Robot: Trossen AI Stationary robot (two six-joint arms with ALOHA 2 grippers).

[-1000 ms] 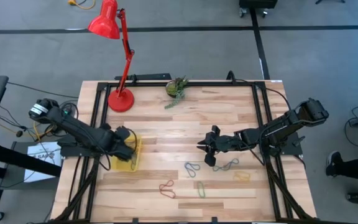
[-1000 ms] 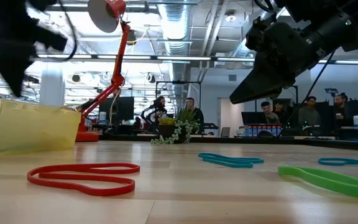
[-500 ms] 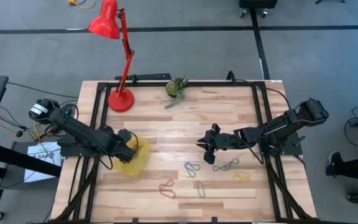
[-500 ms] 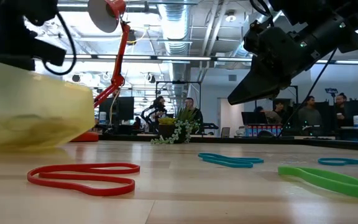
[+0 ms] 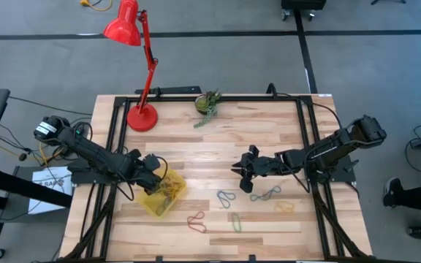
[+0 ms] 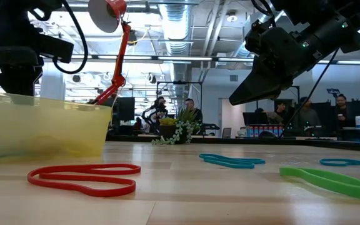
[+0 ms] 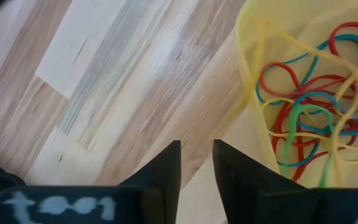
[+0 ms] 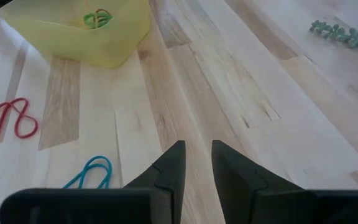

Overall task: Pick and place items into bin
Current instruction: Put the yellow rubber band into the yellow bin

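Table (image 5: 210, 139) light wood planks; red lamp (image 5: 134, 44) at rear; open hall behind.

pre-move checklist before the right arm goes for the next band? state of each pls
1. Right hand empty, fingers slightly apart in the right wrist view: ok.
2. Bands left on the table: red band, blue band, more to their right: ok, all loose and apart.
3. Bin flat on the table: ok in the low view, but it sits skewed to the table edge.
4. Left hand clear of the bin: not ok, it sits at the bin's rim; contact cannot tell.
5. Bands in the bin stay inside: ok in the left wrist view.
6. Path from right hand to blue band: ok.
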